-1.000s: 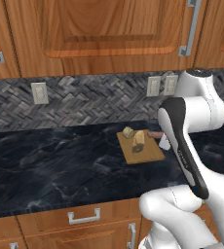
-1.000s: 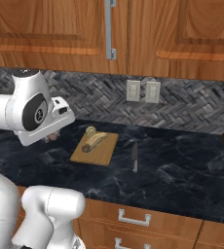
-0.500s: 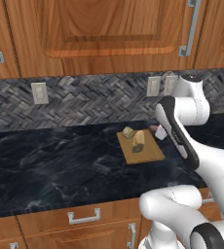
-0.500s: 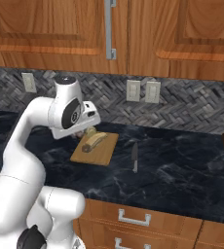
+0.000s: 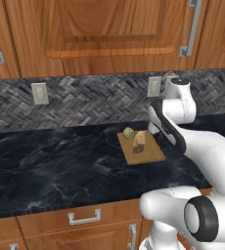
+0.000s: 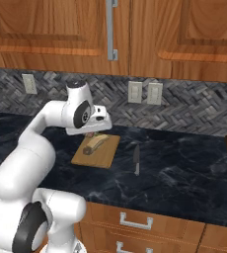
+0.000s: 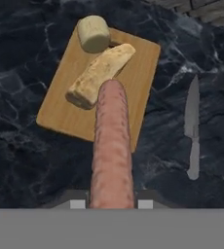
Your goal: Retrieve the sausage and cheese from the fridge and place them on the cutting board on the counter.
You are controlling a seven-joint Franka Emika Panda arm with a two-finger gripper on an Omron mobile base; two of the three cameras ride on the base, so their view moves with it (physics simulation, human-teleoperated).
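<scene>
My gripper (image 7: 111, 202) is shut on the reddish-pink sausage (image 7: 112, 146), which sticks out ahead of the fingers, above the near edge of the cutting board (image 7: 60, 109). On the board lie the pale yellow cheese (image 7: 94, 33) and a tan-brown roll (image 7: 101, 74). In the left base view the board (image 5: 146, 155) carries the cheese (image 5: 129, 132) and the roll (image 5: 139, 141), with my hand just right of them. In the right base view the hand (image 6: 88, 120) hovers over the far end of the board (image 6: 103, 157). The fridge is out of view.
A kitchen knife (image 7: 193, 129) lies on the black counter (image 5: 60, 161) right of the board, also seen as the knife (image 6: 136, 159). Wall outlets (image 6: 145, 92) and wooden upper cabinets (image 5: 109, 34) stand behind. Drawers sit under the counter edge.
The arm has swung in from the side and now holds the hand over the cutting board, the sausage still gripped. Board, cheese, roll and knife have not moved.
</scene>
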